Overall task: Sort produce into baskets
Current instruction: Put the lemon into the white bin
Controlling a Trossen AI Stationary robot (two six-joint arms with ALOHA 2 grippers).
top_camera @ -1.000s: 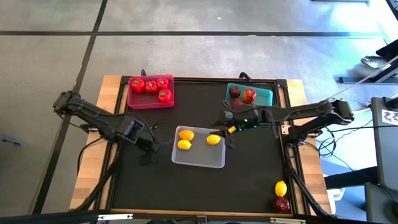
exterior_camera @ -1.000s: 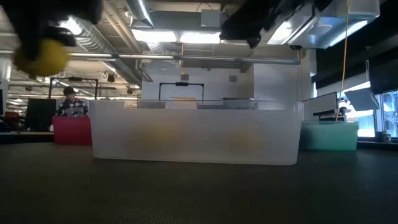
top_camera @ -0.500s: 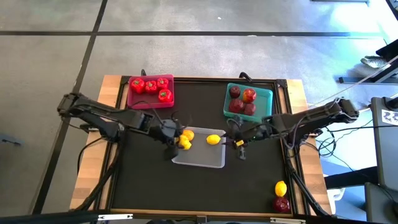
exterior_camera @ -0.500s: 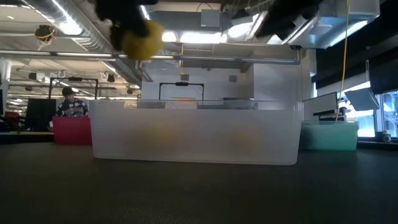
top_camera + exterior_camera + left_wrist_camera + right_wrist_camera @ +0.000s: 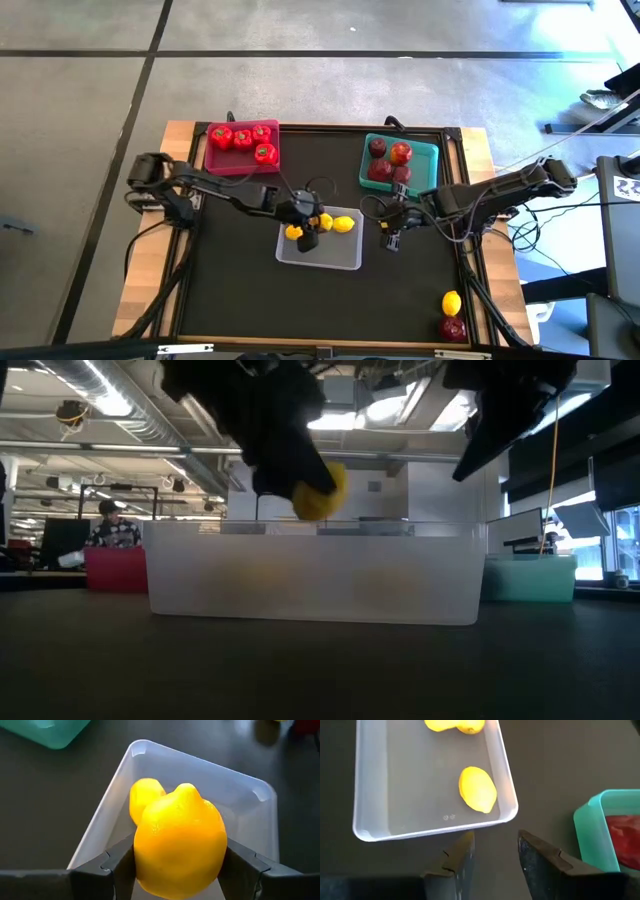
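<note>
my left pincer [image 5: 308, 222] pinches a lemon [image 5: 179, 842] directly above the grey tray [image 5: 345, 260], so the drop is straight down, beside three lemons [image 5: 343, 224] already in it. my right pincer [image 5: 390, 235], spread and empty, waits just beside the tray. the low view shows the lemon clear of the rim; the high view hides that.

Count, high view: four red peppers [image 5: 241, 139], four apples [image 5: 388, 162] in the teal tray plus one at five o'clock; five lemons [image 5: 343, 224]; three trays [image 5: 340, 263].
</note>
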